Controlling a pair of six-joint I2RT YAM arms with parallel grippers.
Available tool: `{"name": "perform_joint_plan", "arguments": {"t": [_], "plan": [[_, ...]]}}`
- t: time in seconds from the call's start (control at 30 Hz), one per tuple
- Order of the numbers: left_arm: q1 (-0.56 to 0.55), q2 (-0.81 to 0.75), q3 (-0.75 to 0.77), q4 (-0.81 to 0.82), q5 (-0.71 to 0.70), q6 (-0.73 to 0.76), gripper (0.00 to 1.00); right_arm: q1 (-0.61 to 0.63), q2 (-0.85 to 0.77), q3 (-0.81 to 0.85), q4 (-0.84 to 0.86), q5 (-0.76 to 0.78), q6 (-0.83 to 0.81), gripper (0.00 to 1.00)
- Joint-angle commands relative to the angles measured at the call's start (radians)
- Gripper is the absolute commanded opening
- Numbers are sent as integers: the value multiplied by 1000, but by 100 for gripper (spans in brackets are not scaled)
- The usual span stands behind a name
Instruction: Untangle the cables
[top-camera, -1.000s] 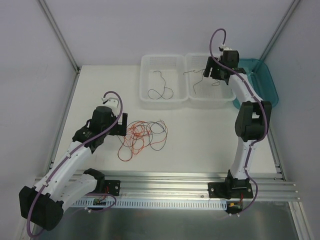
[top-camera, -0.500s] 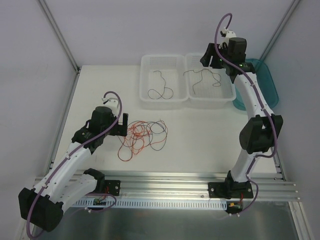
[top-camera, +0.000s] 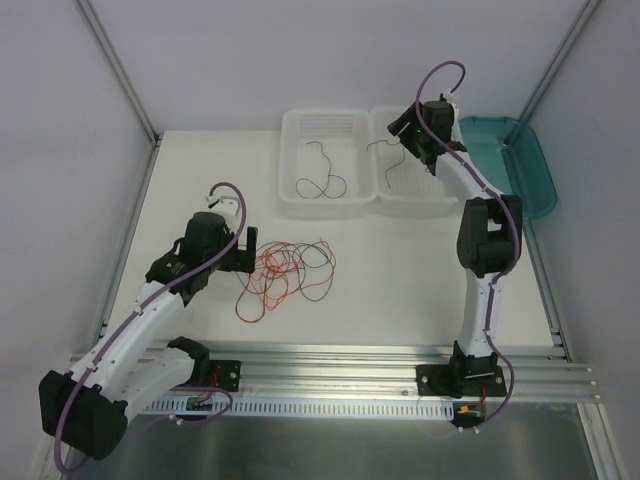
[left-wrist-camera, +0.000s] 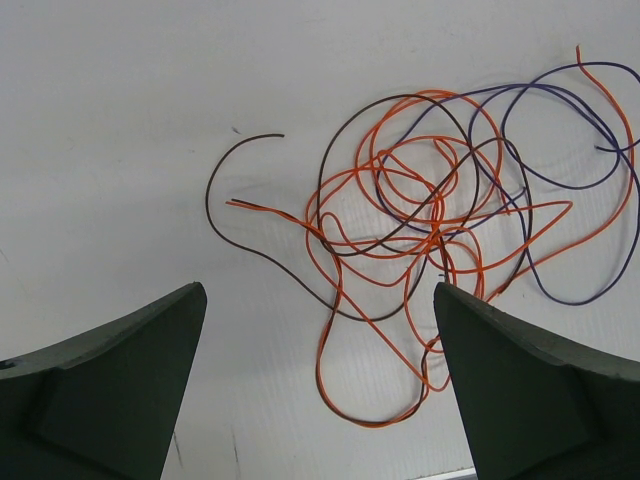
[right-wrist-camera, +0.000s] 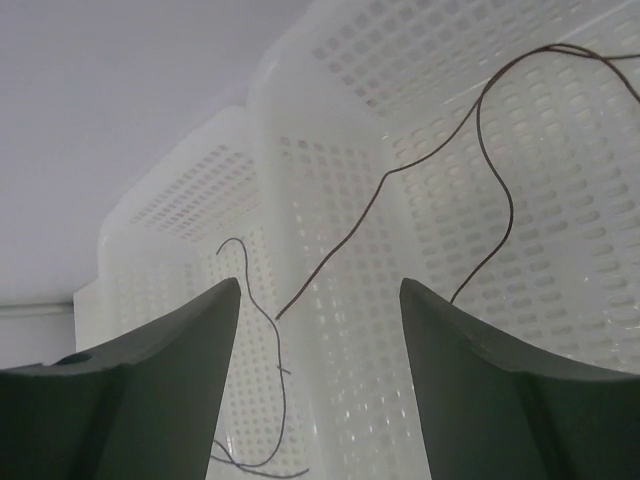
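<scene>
The cables (top-camera: 285, 272) lie in a loose tangle of thin orange, brown and purple wires on the white table. My left gripper (top-camera: 247, 243) hovers just left of the tangle, open. In the left wrist view the tangle (left-wrist-camera: 430, 215) spreads ahead, and one orange loop lies on the table between the spread fingers of the left gripper (left-wrist-camera: 318, 292), which touch nothing. My right gripper (top-camera: 403, 130) hangs over the right white basket (top-camera: 420, 208), open and empty. A brown cable (right-wrist-camera: 482, 150) lies in that basket. A dark cable (top-camera: 322, 176) lies in the left white basket (top-camera: 284, 160).
A teal tray (top-camera: 535, 165) stands to the right of the baskets. White walls enclose the table at the back and sides. An aluminium rail (top-camera: 330, 365) with both arm bases runs along the near edge.
The right arm has folded its elbow inward and its gripper has shifted left over the right basket, jaws slightly narrower. The left arm and the tangle have not moved.
</scene>
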Motion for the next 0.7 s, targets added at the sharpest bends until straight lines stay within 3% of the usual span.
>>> {"name": "perform_joint_plan", "arguments": {"t": [0.0,0.3,0.67], "plan": [[8,16,7,10,0,-14,99,12,84,87,111,78,222,69],[7,40,7,5,-9,-10,99,20,265,188,186,72,350,58],[7,49,9,4,-8,-8,99,20,322,214,253,60,413,49]]}}
